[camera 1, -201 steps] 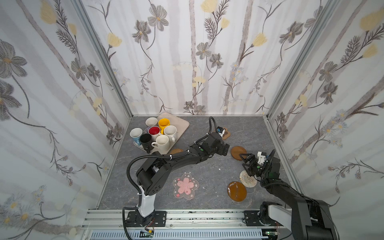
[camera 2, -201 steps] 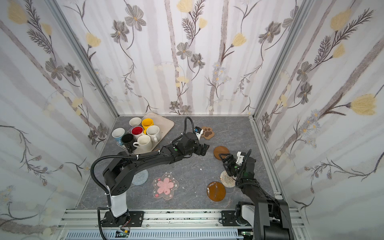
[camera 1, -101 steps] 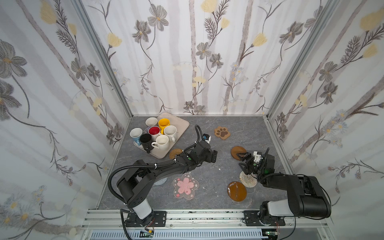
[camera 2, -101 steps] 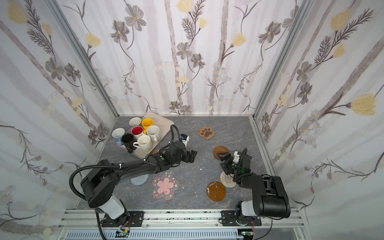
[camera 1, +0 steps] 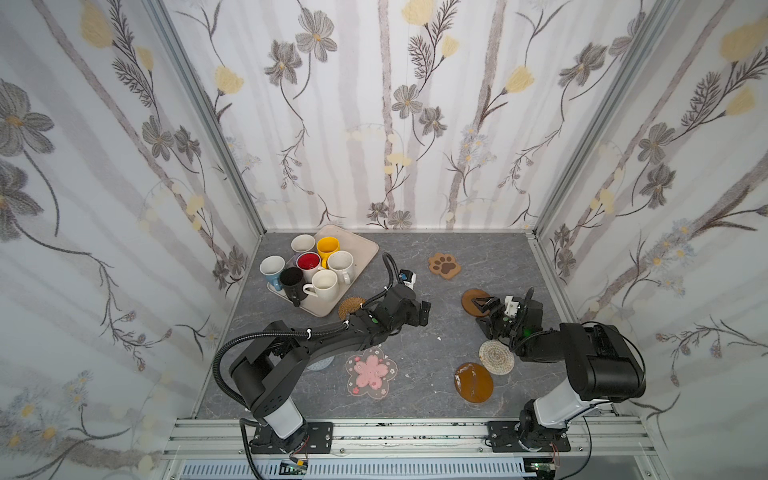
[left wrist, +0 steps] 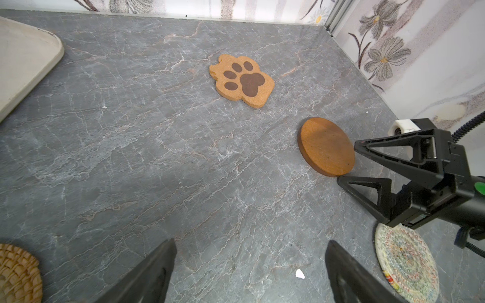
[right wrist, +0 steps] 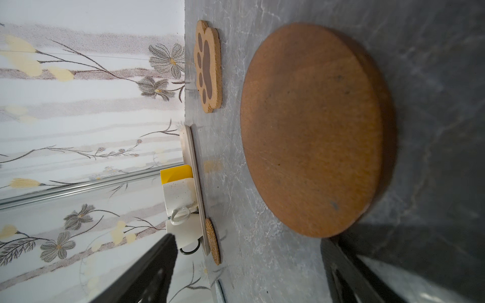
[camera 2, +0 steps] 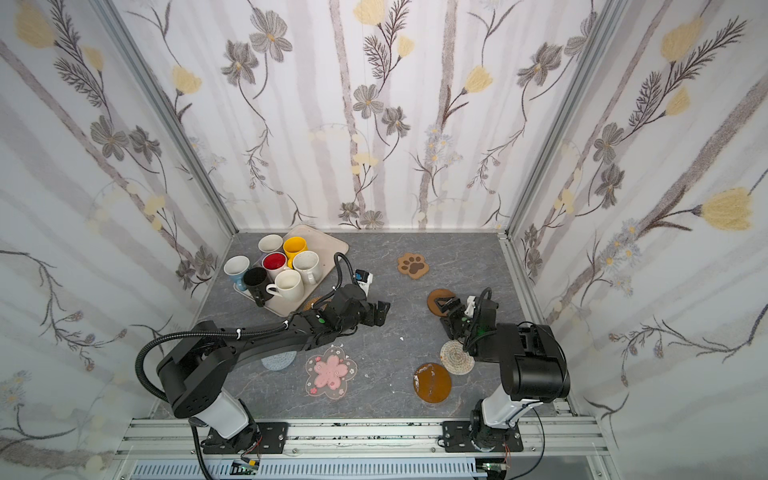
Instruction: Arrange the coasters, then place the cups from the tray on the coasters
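Right in front of my right claw [left wrist: 347, 162], jaws wide and empty, lies the wooden coaster [left wrist: 325, 147]; my left claw [camera 1: 424, 311], also wide, is farther.

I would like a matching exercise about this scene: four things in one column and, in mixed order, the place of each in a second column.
Things
1. yellow cup
2. rattan coaster
3. grey-blue coaster
4. paw coaster

Places
A. partly hidden under the left arm
B. on the tray
C. alone at the back of the table
D. right next to the tray

Pairs: 1-B, 2-D, 3-A, 4-C
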Controlling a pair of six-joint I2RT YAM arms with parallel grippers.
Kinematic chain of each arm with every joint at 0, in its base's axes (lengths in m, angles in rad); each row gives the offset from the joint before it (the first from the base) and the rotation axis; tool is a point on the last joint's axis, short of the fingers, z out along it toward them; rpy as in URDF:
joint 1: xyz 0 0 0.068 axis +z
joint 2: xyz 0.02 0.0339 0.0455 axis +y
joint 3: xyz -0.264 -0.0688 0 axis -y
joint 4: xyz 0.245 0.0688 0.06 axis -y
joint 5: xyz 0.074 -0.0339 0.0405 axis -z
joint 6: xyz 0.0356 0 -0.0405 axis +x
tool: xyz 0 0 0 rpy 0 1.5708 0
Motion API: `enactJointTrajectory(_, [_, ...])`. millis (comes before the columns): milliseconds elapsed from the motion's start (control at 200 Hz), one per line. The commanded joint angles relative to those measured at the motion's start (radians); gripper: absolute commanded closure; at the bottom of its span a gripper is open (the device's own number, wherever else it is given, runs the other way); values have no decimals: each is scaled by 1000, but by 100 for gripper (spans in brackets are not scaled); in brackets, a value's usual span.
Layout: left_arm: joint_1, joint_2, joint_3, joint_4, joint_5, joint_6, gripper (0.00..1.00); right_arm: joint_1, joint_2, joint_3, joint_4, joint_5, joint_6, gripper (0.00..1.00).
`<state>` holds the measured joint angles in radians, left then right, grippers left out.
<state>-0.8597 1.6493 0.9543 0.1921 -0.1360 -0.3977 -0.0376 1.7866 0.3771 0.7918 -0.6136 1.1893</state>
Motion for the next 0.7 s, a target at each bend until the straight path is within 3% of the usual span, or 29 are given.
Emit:
enactJointTrajectory(0, [8, 23, 17, 41, 13, -13, 9, 1, 39, 19, 81, 38, 44, 13])
enactJointTrajectory(694, [70, 177, 67, 66, 93, -3, 10, 7, 298, 305, 91, 90, 107, 15])
